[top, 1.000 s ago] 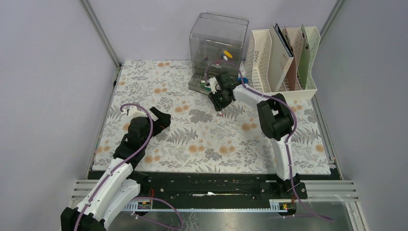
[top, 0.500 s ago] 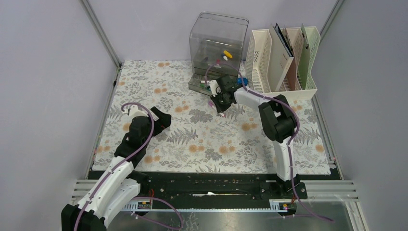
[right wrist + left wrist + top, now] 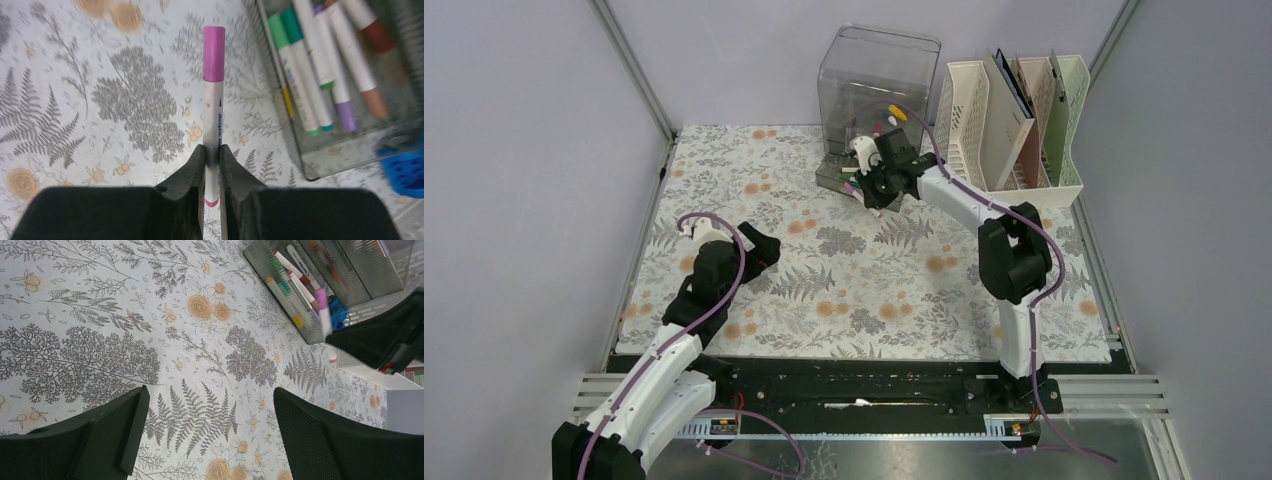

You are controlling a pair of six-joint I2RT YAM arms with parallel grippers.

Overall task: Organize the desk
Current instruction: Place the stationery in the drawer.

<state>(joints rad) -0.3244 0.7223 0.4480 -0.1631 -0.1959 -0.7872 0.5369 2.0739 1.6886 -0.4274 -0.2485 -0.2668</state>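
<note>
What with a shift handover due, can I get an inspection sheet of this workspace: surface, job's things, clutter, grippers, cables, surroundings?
Surface: desk, fern-and-flower cloth lying flat, black rail along the near edge.
Job's things: pink-capped marker held over the cloth beside the tray of markers.
Clutter: nothing seen loose on the cloth.
Grippers: right gripper, jaws shut on the pink-capped marker; left gripper, jaws open and empty above the cloth.
Cables: purple cables run along both arms; no snag seen.
Surroundings: clear bin and file rack at the far edge; plain walls around.
</note>
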